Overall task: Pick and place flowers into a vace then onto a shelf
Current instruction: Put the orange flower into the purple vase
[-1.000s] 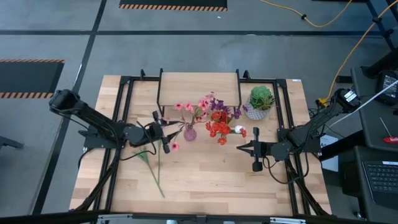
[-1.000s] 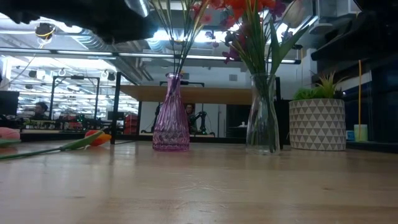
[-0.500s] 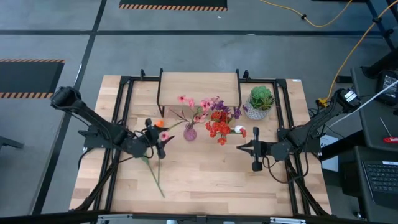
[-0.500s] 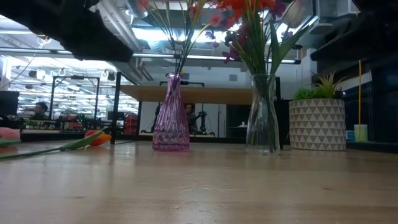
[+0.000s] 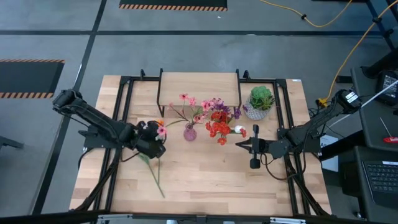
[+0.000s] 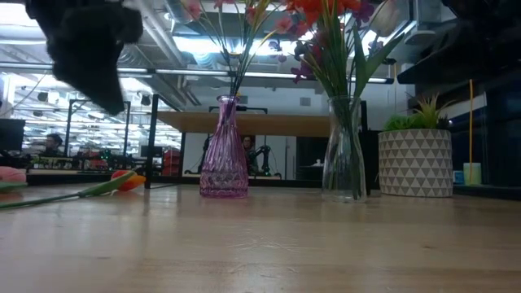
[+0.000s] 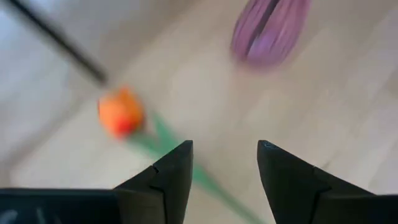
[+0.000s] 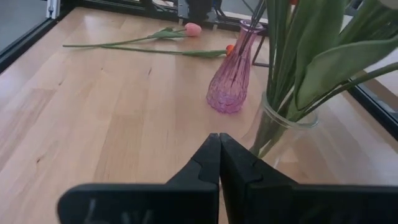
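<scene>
The left gripper point(image 5: 151, 142) hangs above the light wooden worktop point(image 5: 205, 180), left of the ribbed purple glass vase point(image 5: 189, 132). Its two dark fingers point(image 7: 171, 171) stand parted with nothing between them. Under them in the left wrist view lies an orange artificial tulip point(image 7: 121, 115) on a long green stem, its bloom just ahead of the fingertips and its stem running beneath the gap; the gripper is not touching it. From above, the orange bloom point(image 5: 160, 123) and a pink blossom from the purple vase show just beside the gripper, two green tulip stems point(image 5: 155, 177) trailing toward the near edge of the worktop.

The purple vase holds thin-stemmed small pink blossoms point(image 5: 186, 99). Right of it and close by, a clear glass vase point(image 6: 343, 150) carries the red cluster flowers point(image 5: 218, 129), a purple sprig point(image 5: 217, 106) and a white bud point(image 5: 237, 129). The low shelf with a light wooden top board on black legs point(image 5: 199, 87) stands at the far side, behind both vases, with nothing on its board. A spiky green plant in a white patterned pot point(image 5: 260, 102) sits right of the shelf.

The right gripper point(image 5: 254, 149) waits right of the clear vase, fingers pressed together and holding nothing.
</scene>
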